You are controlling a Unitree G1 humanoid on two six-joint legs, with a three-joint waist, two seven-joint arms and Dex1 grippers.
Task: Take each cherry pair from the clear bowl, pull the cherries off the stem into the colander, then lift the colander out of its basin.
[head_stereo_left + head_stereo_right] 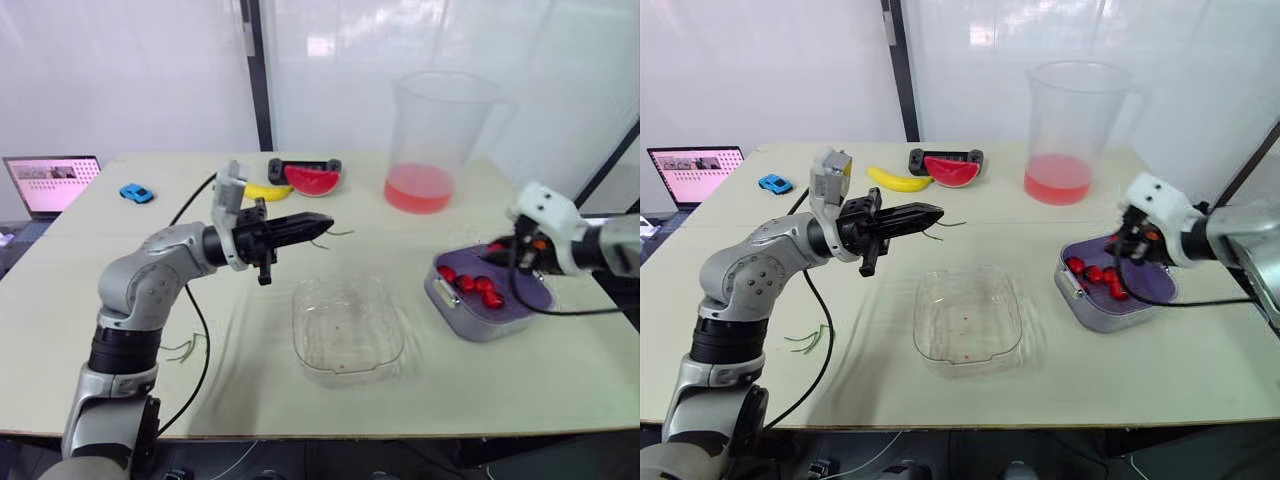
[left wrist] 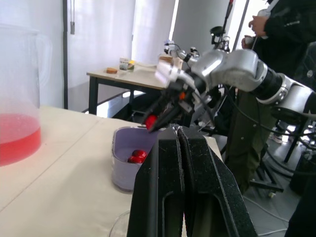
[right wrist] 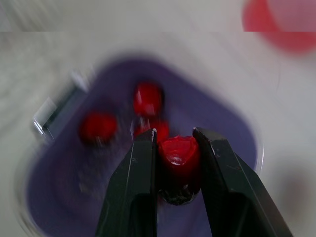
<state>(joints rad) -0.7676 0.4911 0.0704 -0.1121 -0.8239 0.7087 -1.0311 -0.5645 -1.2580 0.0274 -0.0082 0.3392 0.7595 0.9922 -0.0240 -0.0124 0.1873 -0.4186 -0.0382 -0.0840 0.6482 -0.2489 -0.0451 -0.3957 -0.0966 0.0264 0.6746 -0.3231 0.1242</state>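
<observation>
My right gripper (image 3: 174,133) is shut on a red cherry (image 3: 178,159) and hangs just above the purple colander (image 1: 530,298). The colander sits in its grey basin (image 1: 452,306) at the table's right and holds several cherries (image 1: 468,283). My left gripper (image 1: 322,221) is raised above the table's middle, pointing right. It is shut on a thin green stem (image 1: 340,234) that sticks out past the fingertips. The clear bowl (image 1: 347,329) lies below it near the front edge, with only small specks inside.
A tall clear pitcher (image 1: 435,140) with red liquid stands at the back right. A banana (image 1: 268,190), a watermelon slice (image 1: 313,180) and a blue toy car (image 1: 136,193) lie along the back. Loose stems (image 1: 183,348) lie front left. A laptop (image 1: 50,183) is far left.
</observation>
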